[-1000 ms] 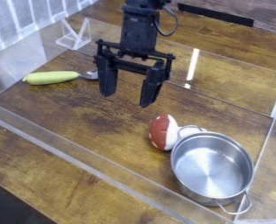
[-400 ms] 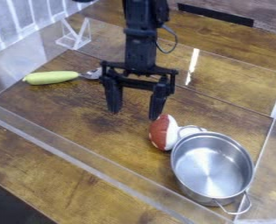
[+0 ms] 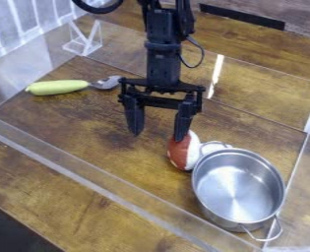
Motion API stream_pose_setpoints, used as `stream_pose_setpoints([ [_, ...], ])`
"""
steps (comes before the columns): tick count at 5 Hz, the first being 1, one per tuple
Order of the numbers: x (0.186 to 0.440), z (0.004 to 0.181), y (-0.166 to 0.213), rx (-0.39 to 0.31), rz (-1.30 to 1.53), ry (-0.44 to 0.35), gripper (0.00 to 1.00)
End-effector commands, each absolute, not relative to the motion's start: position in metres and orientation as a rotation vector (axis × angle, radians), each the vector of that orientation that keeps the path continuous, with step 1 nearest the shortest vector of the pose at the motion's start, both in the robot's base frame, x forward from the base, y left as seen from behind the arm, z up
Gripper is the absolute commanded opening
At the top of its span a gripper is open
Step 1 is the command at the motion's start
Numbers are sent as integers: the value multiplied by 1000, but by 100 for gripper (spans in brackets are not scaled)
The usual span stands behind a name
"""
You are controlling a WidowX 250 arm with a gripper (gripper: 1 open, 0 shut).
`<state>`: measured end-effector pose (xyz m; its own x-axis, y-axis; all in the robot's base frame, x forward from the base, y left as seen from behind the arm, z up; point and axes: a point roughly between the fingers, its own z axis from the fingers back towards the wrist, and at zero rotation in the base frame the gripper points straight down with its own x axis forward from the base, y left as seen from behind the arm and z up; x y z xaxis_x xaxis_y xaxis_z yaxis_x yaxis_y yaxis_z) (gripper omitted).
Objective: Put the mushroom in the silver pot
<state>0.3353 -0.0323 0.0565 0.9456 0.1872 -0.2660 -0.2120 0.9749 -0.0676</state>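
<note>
The mushroom (image 3: 184, 153), reddish-brown cap with a pale stem, lies on the wooden table against the left rim of the silver pot (image 3: 239, 192). My gripper (image 3: 158, 126) hangs over the table just up and left of the mushroom, pointing down, jaws open wide with nothing between them. Its right fingertip (image 3: 182, 132) stands right above the mushroom's cap; whether it touches I cannot tell. The pot is empty and sits at the lower right.
A metal spoon with a thick yellow-green handle (image 3: 56, 88) lies at the left. A clear plastic wall (image 3: 104, 182) runs along the table's near side. A clear plastic stand (image 3: 81, 41) sits at the back left.
The gripper has dropped toward the table and shifted right, from beside the spoon to just over the mushroom, staying open. Nothing else moved.
</note>
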Motion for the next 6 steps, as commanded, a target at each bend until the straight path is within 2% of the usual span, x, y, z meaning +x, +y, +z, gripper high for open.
stream_pose_setpoints([
  [1, 343, 64, -16, -103, 161, 213, 100],
  [3, 334, 57, -17, -112, 69, 205, 100],
  [6, 334, 60, -41, -142, 133, 170, 100],
])
